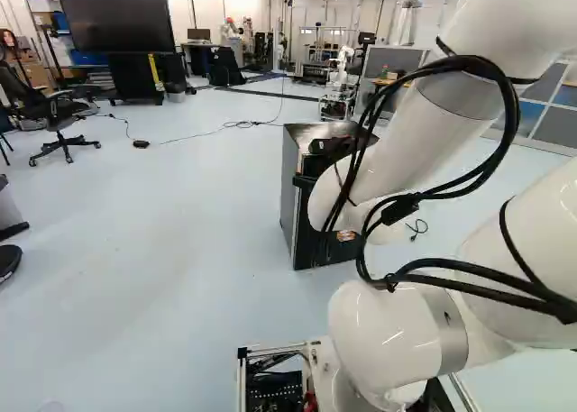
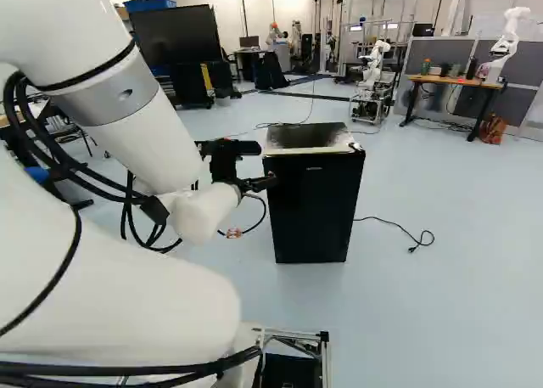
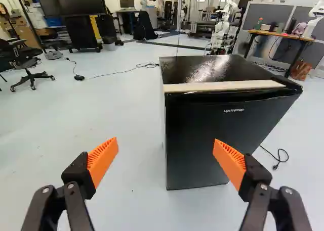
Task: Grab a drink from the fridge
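1. Claw [image 3: 166, 142], one, black, with orange pads [image 3: 103, 159]. Condition: spread wide, nothing pinched. Stands short of the fridge, apart from it.
2. Fridge [image 2: 312, 210], one, black, compact. On the floor [image 3: 61, 135], ahead of the claw; one finger lines up with its front, the other with bare floor beside it.
3. Door [image 3: 202, 135], front of the above, appears shut, facing the claw somewhat askew. Handling, as judged: stiff, smooth, held by a seal that gives after a firm first pull. No projecting handle seen; best purchase probably a free edge or the upper lip.
4. Pale strip [image 3: 223, 86], along the upper front edge. Material and fixing cannot be told; not to be trusted as a pull.
5. Top [image 3: 202, 69], flat, glossy; likely slippery to the pads.
6. Bearing of the fridge: upright, long axis vertical. Cabinet likely heavy beside its door, yet could slide or rock under a hard tug.
7. Drink, not visible; presumably inside. Expected smooth, cold, perhaps damp; to be taken round its middle, gently if thin-walled.
8. Cord [image 3: 277, 160], black, with plug, loose on the floor beside the fridge.
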